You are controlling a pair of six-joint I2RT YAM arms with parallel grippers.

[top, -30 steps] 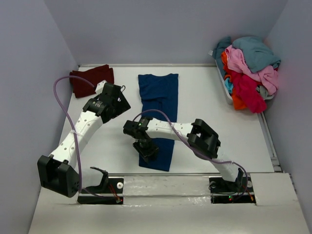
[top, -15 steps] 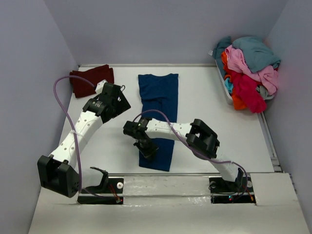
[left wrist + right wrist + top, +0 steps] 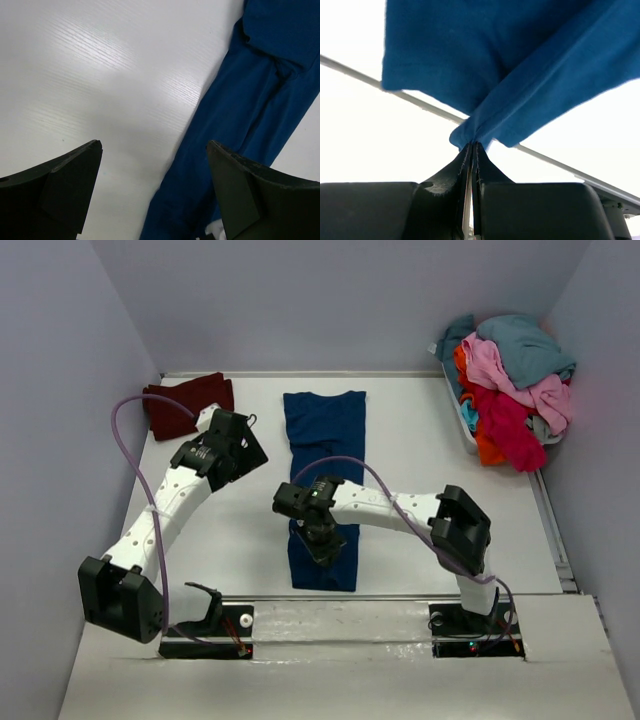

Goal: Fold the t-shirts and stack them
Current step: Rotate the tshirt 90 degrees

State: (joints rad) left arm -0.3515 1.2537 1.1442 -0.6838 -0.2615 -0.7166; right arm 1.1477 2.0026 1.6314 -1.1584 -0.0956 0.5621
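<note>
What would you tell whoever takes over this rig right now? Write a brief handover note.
Right tool: shut on the near end of the navy t-shirt.
Left tool: open, empty, above the table beside it.
Done: maroon t-shirt looks folded at the far left corner; navy one lies in a long strip.
Left: fold the strip across, stack it, then do the pile of t-shirts in the basket.

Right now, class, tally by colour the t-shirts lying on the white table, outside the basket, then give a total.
Navy blue cloth t-shirt, folded into a long strip: 1
Dark maroon cloth t-shirt, folded: 1
Total: 2
</note>
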